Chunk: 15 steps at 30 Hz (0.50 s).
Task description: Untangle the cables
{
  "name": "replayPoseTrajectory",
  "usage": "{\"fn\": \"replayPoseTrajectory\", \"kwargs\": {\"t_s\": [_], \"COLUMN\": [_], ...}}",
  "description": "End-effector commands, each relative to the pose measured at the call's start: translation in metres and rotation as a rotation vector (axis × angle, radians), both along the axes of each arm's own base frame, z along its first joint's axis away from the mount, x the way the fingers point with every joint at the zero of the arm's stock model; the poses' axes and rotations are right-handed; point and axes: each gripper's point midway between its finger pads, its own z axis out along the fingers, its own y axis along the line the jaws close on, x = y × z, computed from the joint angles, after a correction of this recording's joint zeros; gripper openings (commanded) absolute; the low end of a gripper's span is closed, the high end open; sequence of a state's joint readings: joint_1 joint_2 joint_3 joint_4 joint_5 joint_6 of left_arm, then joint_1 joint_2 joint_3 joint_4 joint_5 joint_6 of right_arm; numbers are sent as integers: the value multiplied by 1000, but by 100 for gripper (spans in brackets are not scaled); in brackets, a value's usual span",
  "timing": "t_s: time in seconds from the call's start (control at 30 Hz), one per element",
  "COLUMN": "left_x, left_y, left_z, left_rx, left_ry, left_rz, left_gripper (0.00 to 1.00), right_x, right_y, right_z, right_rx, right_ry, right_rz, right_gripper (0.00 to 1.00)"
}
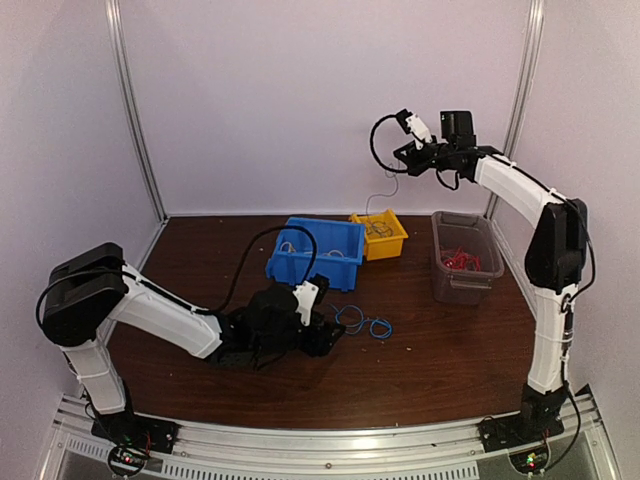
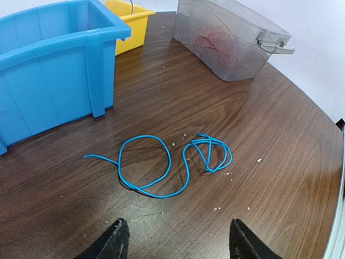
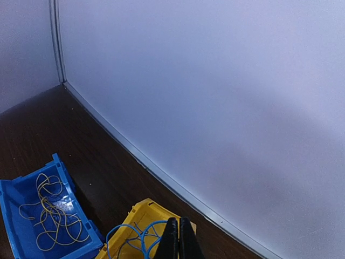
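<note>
The left fingers [image 2: 116, 240], spread wide, should close on one strand of the looped blue wire cable [image 2: 161, 167] on the wooden table [image 2: 280, 178] just ahead, while the pinched right fingers [image 3: 172, 240] hold a thin wire strand [image 1: 384, 190] aloft.

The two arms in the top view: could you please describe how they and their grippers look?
The left arm and right arm have white tubular links between black joint housings. A thick black cable loops by each wrist. The left gripper and right gripper have plain black fingers.
</note>
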<state>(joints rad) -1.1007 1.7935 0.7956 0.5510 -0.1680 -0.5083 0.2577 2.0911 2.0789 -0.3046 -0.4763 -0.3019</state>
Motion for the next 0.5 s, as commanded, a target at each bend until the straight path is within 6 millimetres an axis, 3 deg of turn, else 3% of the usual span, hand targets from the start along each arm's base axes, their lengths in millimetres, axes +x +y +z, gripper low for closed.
{"fn": "replayPoseTrajectory", "kwargs": {"t_s": [0.0,0.23,0.37,0.47], "left_x": [0,0,-2,-2], "left_y": [0,0,4,8], "left_z": [8,8,8,8], "left_rx": [-27,-24,-15,-10], "left_ry": [-11,-1,5,5], "left_rz": [10,12,15,27], "left_gripper": [65,65,64,65], "right_x": [6,20,24,21], "right_y": [7,8,9,12], "right_z": [-61,-148,-181,-196], "right_rx": [1,-25,-25,-14], "right_ry": [152,341,417,460], "right_rz": [11,-23,-41,-23], "right_gripper": [0,0,1,10]}}
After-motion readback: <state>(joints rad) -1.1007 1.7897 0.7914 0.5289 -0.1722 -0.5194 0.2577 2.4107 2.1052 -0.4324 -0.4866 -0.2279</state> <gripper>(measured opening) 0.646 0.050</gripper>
